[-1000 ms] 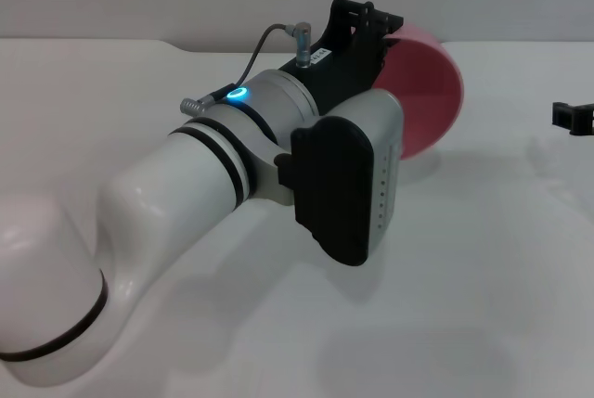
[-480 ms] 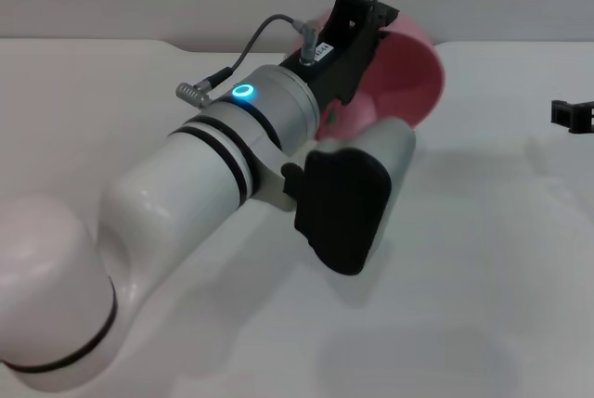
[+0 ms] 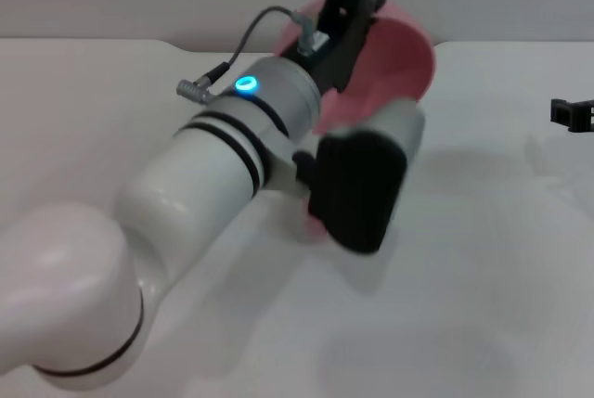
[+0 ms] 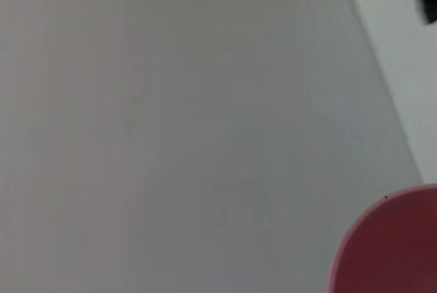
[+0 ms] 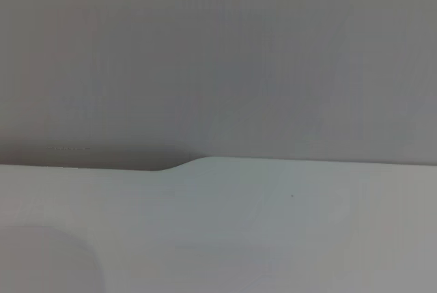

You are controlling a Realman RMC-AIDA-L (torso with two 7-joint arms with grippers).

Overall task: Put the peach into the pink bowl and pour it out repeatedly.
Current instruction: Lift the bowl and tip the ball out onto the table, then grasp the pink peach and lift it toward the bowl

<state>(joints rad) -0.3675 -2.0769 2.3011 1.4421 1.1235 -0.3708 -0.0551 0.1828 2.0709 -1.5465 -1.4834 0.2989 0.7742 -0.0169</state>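
Note:
My left gripper [image 3: 350, 1] is shut on the rim of the pink bowl [image 3: 401, 62] and holds it tilted above the table's far middle. The bowl's edge also shows in the left wrist view [image 4: 389, 245]. A small blurred pink patch [image 3: 315, 224] lies on the table under my left wrist, mostly hidden; it may be the peach. I see no peach inside the bowl. My right gripper [image 3: 573, 115] is parked at the far right edge, apart from the bowl.
The white table [image 3: 483, 277] runs back to a grey wall. My large left arm [image 3: 213, 175] crosses the middle of the head view and hides the table under it. The right wrist view shows only table [image 5: 273, 238] and wall.
My left wrist has rolled, and the bowl has turned but is still tipped on its side. The arm shifted slightly right. A pink patch now shows under the wrist.

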